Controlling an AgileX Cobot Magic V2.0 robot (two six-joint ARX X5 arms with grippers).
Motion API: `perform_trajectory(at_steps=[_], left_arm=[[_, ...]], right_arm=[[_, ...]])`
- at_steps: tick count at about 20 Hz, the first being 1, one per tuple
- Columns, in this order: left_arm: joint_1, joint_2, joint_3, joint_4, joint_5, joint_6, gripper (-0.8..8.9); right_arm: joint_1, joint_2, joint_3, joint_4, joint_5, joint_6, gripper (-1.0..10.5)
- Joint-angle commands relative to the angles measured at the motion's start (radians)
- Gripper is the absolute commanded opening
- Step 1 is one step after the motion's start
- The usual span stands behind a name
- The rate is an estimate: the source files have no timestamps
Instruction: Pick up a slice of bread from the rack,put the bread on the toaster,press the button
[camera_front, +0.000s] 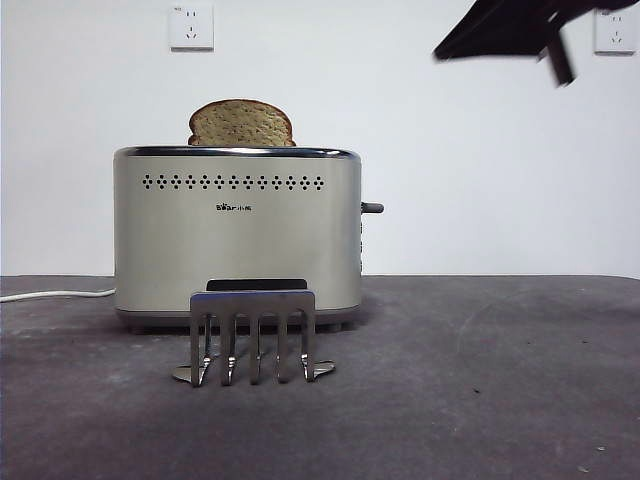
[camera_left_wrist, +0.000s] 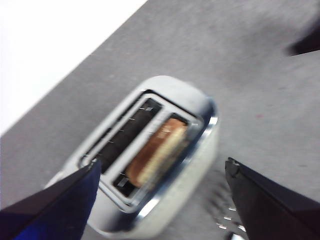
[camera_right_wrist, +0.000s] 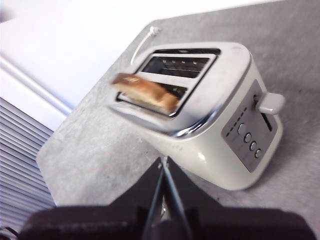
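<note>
The slice of bread (camera_front: 241, 123) stands in one slot of the cream toaster (camera_front: 237, 230), its domed top above the chrome rim. The steel rack (camera_front: 253, 335) stands in front of the toaster and holds nothing. My left gripper (camera_left_wrist: 162, 165) is open and empty, high above the toaster (camera_left_wrist: 195, 175), looking down on the bread (camera_left_wrist: 157, 152). My right gripper (camera_right_wrist: 164, 162) is shut and empty, off the toaster's lever side (camera_right_wrist: 270, 102), apart from it. It shows as a black shape (camera_front: 500, 30) at the top right of the front view. The bread also shows in the right wrist view (camera_right_wrist: 147, 92).
The toaster's lever (camera_front: 372, 208) sticks out on its right side, with a column of round buttons (camera_right_wrist: 248, 137) below it. A white cord (camera_front: 50, 295) runs left from the toaster. Two wall sockets (camera_front: 191, 27) (camera_front: 614, 30) are on the white wall. The rack's prongs (camera_left_wrist: 225, 220) show beside the toaster.
</note>
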Motion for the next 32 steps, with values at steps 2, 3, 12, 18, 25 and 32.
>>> perform_trajectory(at_steps=[2, 3, 12, 18, 25, 32], left_arm=[[-0.004, -0.047, -0.002, -0.076, 0.051, -0.074, 4.12], [-0.004, -0.061, -0.002, -0.101, 0.069, -0.078, 4.12], [-0.004, -0.091, -0.002, -0.175, 0.162, -0.101, 4.12], [-0.004, -0.090, -0.002, -0.189, 0.176, -0.101, 4.12], [-0.004, -0.090, -0.002, -0.188, 0.196, -0.101, 4.09], [-0.004, -0.090, -0.002, -0.188, 0.196, -0.101, 4.09]], right_arm=[[0.029, 0.171, 0.124, 0.009, 0.001, 0.032, -0.1], [0.036, 0.224, 0.169, 0.009, 0.005, 0.032, -0.1], [0.047, 0.457, 0.351, 0.009, 0.055, 0.035, -0.1], [0.051, 0.544, 0.380, 0.053, 0.067, 0.035, -0.1], [0.053, 0.603, 0.381, 0.098, 0.107, 0.034, -0.1], [0.058, 0.657, 0.381, 0.096, 0.109, 0.024, -0.1]])
